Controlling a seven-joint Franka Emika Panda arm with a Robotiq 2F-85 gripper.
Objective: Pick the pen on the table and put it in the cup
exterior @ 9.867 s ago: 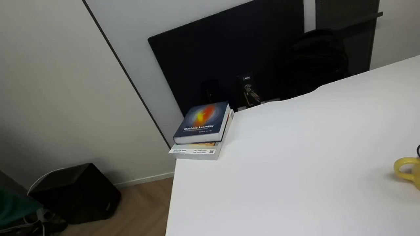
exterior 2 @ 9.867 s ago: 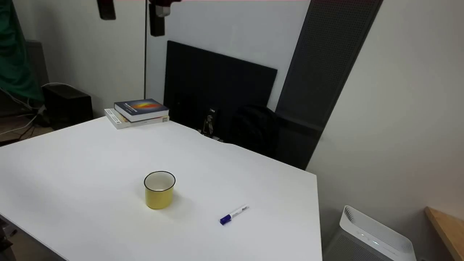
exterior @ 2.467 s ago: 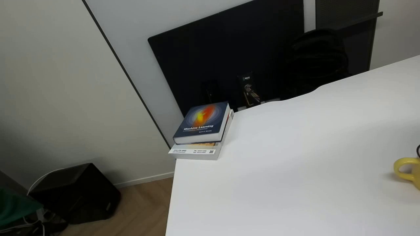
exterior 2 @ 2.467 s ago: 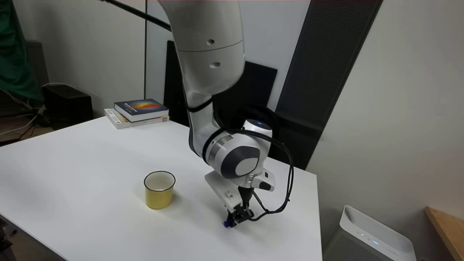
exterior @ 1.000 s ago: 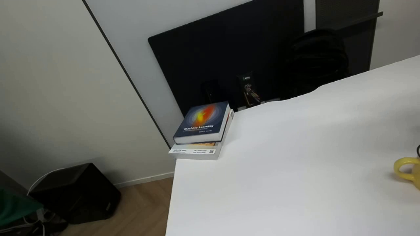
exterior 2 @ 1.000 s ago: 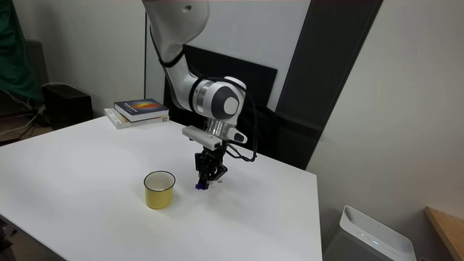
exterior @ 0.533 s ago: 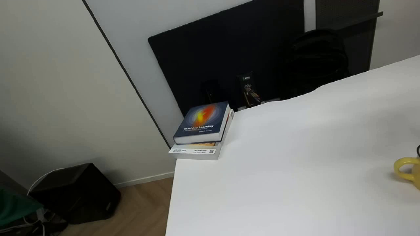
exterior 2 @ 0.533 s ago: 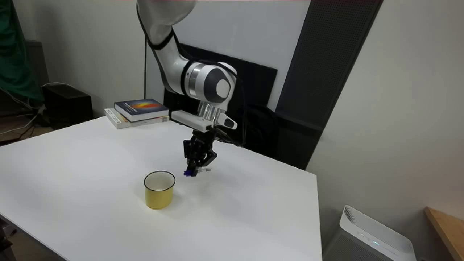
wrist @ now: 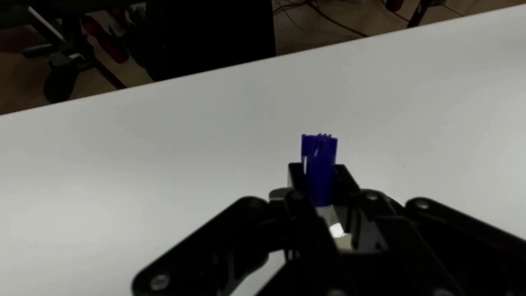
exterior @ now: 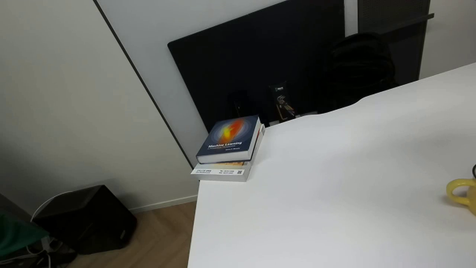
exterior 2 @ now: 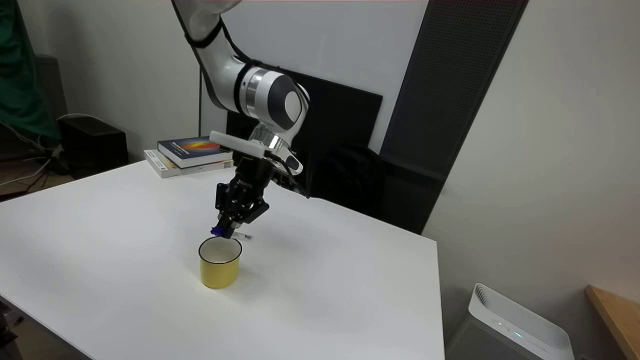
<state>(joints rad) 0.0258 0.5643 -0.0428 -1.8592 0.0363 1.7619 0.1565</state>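
Note:
My gripper [exterior 2: 226, 231] is shut on the pen, its fingers pressing both sides of the blue cap [wrist: 320, 164] in the wrist view. In an exterior view the pen's white barrel [exterior 2: 243, 236] sticks out to the right behind the fingers. The pen lies nearly flat, raised off the white table [exterior 2: 325, 320]. A yellow cup [exterior 2: 219, 272] with a dark rim stands upright there; its opening shows white inside. The pen and fingertips appear just at the cup's far rim; whether they are over the opening I cannot tell. Only the cup's handle side [exterior: 460, 190] shows in an exterior view.
Two stacked books [exterior 2: 192, 155] sit at the table's far corner, also seen as a book stack [exterior: 228, 149]. A black panel [exterior 2: 320, 105] and a dark backpack [exterior: 360, 67] stand beyond the table edge. An air purifier [exterior 2: 520, 320] is on the floor beside it.
Over the last second my gripper has carried the pen leftward in an exterior view, up to the cup. Earlier the pen lay on the table. The cup has not moved.

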